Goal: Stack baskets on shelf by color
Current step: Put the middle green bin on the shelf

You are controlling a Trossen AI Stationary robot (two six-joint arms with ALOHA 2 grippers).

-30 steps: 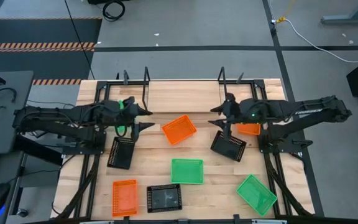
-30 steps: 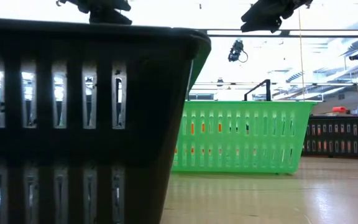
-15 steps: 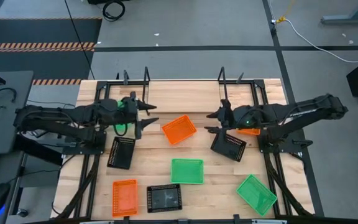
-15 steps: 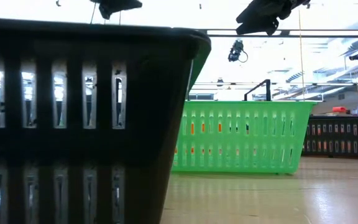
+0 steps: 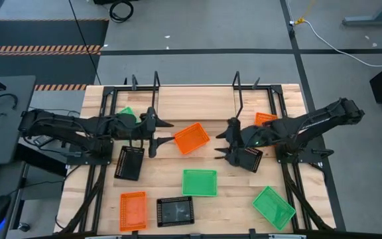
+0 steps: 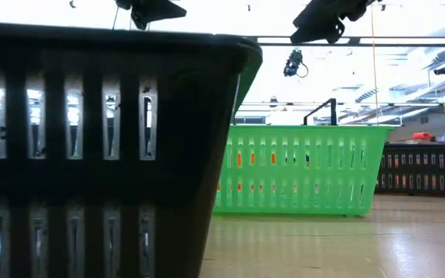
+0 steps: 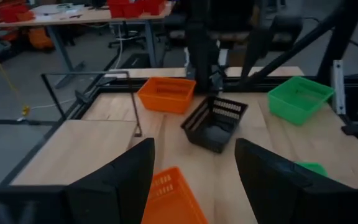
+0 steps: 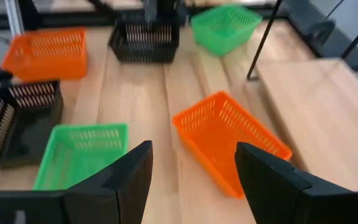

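Observation:
The high view shows an orange basket (image 5: 191, 138) lying tilted mid-table in front of the shelf (image 5: 194, 103). My left gripper (image 5: 160, 137) is open just left of it; in the left wrist view the orange basket (image 7: 169, 200) sits between and beyond the fingers. My right gripper (image 5: 219, 146) is open just right of it, over the edge of a black basket (image 5: 245, 157). The right wrist view has the orange basket (image 8: 232, 140) ahead of the fingers. More baskets rest on the table: green (image 5: 199, 182), green (image 5: 273, 206), black (image 5: 128, 162), orange (image 5: 132, 211), black (image 5: 175, 211).
An orange basket (image 5: 265, 119) lies behind the right arm and a green one (image 5: 126, 114) behind the left arm. Black upright rods (image 5: 156, 86) frame the shelf board. In the low view a black basket (image 6: 107, 131) fills the foreground and a green basket (image 6: 300, 170) stands farther back.
My left gripper has moved toward the table's right, up to the tilted orange basket. My right gripper has moved toward the table's left and near edge, closing on the same basket from the other side. Both stayed open. No basket has moved.

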